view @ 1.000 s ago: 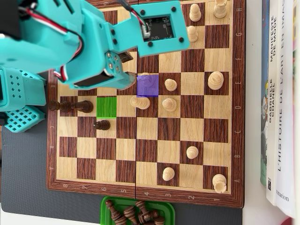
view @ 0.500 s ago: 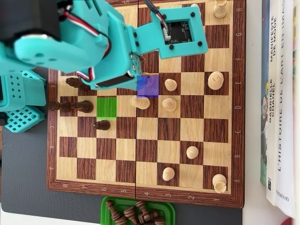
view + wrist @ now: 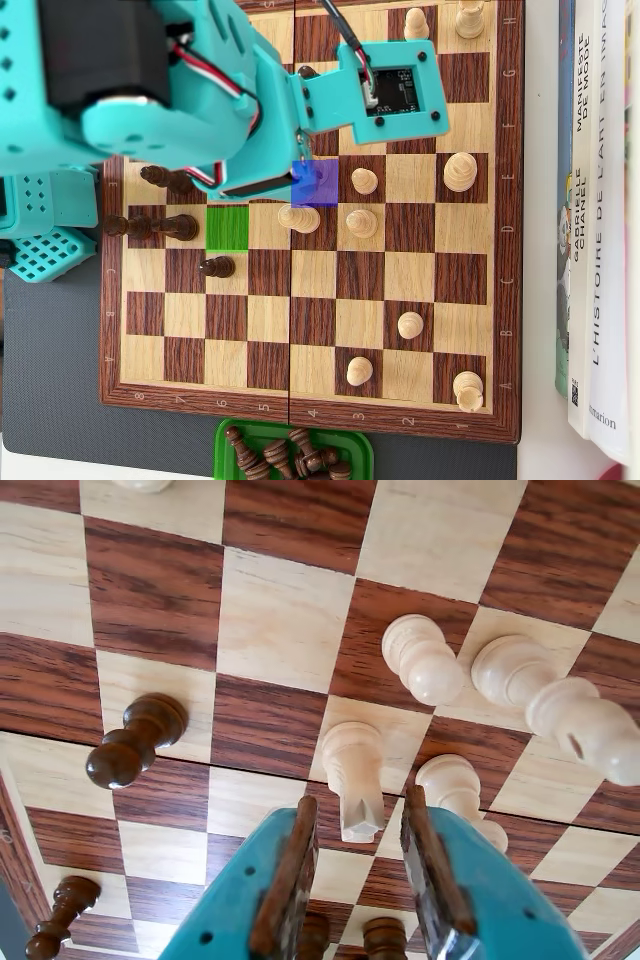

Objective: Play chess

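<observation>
Gripper [image 3: 360, 825] parked low over the chessboard [image 3: 470, 300]

The 2 fingers [image 3: 290, 880] are spread apart with nothing held; a pale chess piece [image 3: 352, 780] is seen just ahead of them, beside the purple square [image 3: 318, 183].

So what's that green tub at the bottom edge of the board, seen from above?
The green tub is a small bright green tray, plastic by the look of it, with rounded corners and a raised rim. It sits just off the chessboard's lower edge in the overhead view, touching or nearly touching the frame, on a dark grey mat. Several dark brown chess pieces lie tumbled inside it on their sides. The picture cuts off its lower part.
</observation>
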Motion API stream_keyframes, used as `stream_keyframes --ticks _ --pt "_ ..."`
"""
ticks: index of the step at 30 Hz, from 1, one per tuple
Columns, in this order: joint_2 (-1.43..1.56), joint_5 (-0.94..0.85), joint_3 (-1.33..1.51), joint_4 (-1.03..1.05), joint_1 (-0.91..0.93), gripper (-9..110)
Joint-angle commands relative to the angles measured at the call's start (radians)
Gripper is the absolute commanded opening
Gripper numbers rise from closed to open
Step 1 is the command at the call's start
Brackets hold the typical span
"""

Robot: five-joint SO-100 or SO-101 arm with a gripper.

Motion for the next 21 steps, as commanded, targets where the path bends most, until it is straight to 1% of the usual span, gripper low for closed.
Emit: stream_keyframes --ticks 1,6,21 --pt "0.006 -0.006 -0.037 -0.006 0.023 14" --pt "-0.037 -0.035 -0.046 -0.006 0.032 14" --pt "-0.057 -0.034 -0.043 -0.006 0.028 13"
